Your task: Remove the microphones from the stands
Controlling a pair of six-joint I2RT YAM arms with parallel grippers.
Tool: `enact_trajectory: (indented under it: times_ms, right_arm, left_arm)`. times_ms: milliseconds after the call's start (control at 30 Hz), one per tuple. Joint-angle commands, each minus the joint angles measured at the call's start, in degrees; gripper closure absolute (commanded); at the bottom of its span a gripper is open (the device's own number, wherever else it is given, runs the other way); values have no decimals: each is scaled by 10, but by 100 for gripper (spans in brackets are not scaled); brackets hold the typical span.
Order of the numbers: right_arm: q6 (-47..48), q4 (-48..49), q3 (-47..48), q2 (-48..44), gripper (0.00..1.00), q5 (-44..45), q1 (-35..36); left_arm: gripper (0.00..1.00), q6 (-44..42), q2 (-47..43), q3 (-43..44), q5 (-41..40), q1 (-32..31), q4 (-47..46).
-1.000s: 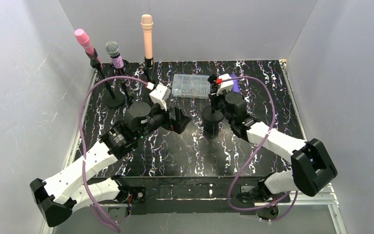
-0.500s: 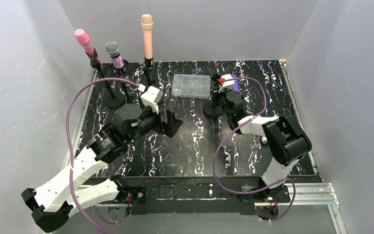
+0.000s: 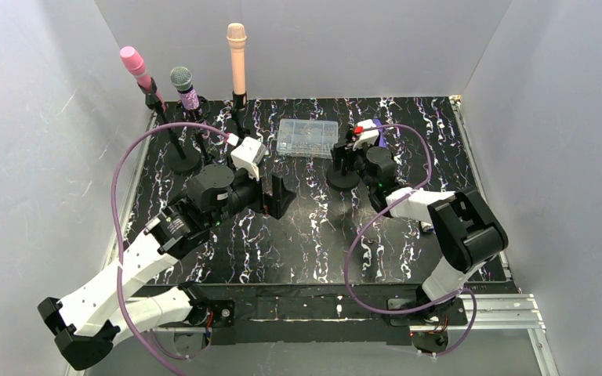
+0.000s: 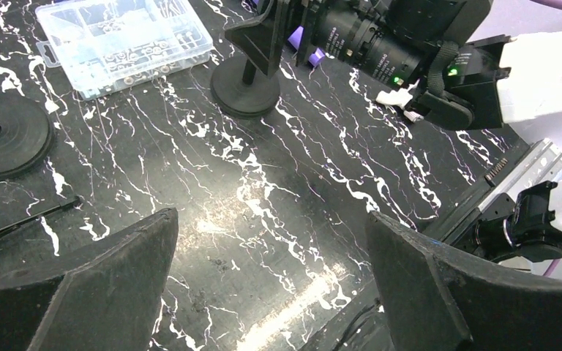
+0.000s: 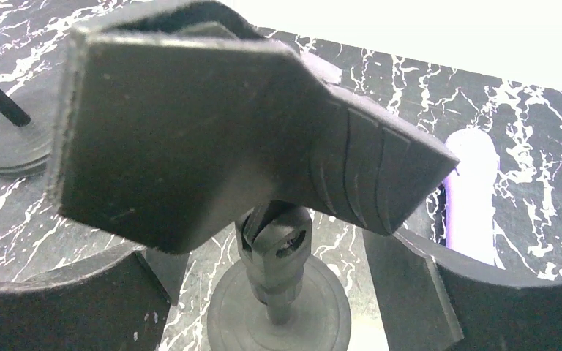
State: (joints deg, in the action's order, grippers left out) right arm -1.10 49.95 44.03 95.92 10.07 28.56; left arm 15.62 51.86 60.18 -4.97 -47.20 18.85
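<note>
**Lavender mic sits just off the right pincer, clear of the clip**

From where I stand, the right pincer (image 5: 278, 256) is spread wide and pinching nothing. Its 2 fingers sit either side of the black round-footed stand (image 5: 315, 316), just under the stand's black angular clip (image 5: 212, 124). No microphone shows in that clip. The lavender round-ended microphone (image 5: 470, 191) sits past the clip, toward the pincer's right-hand finger. It seems to lie flat on the black white-veined marble tabletop (image 3: 306, 235), its long axis running away from the wrist. The left pincer (image 4: 271, 219) is spread too, with nothing in it, and hovers over the tabletop apart from the stand. The right arm is plainly the nearer, so I'd guess any pick-up falls to it, with a shift toward that right-hand finger.
</note>
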Motion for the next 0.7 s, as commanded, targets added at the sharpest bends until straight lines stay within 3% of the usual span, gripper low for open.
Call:
enact_trajectory:
  times_ms: [0, 667]
  right_arm:
    - [-15, -44, 10, -41, 3, 7, -2]
    - [-130, -212, -57, -185, 2, -2, -2]
  left_arm:
    - [2, -7, 1, 27, -25, 2, -8]
    - [2, -22, 70, 120, -213, 3, -8]
